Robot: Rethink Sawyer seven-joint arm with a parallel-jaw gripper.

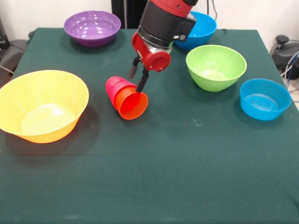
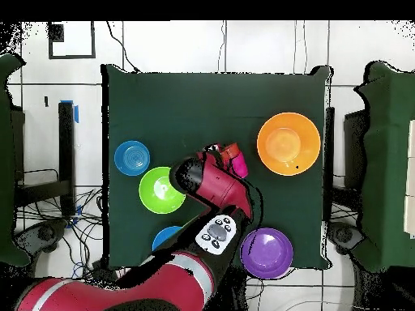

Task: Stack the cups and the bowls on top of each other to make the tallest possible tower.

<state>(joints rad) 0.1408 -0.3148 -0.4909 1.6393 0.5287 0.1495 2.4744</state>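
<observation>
Front view: the hand hangs over the middle of the table, its two fingers spread and nothing between them, one tip just at the orange cup. That orange cup lies on its side, nested in the red-pink cup — the tower, toppled. The orange-yellow bowl, purple bowl, lime green bowl and both blue bowls sit empty toward the table's edges. No readable writing anywhere.
</observation>
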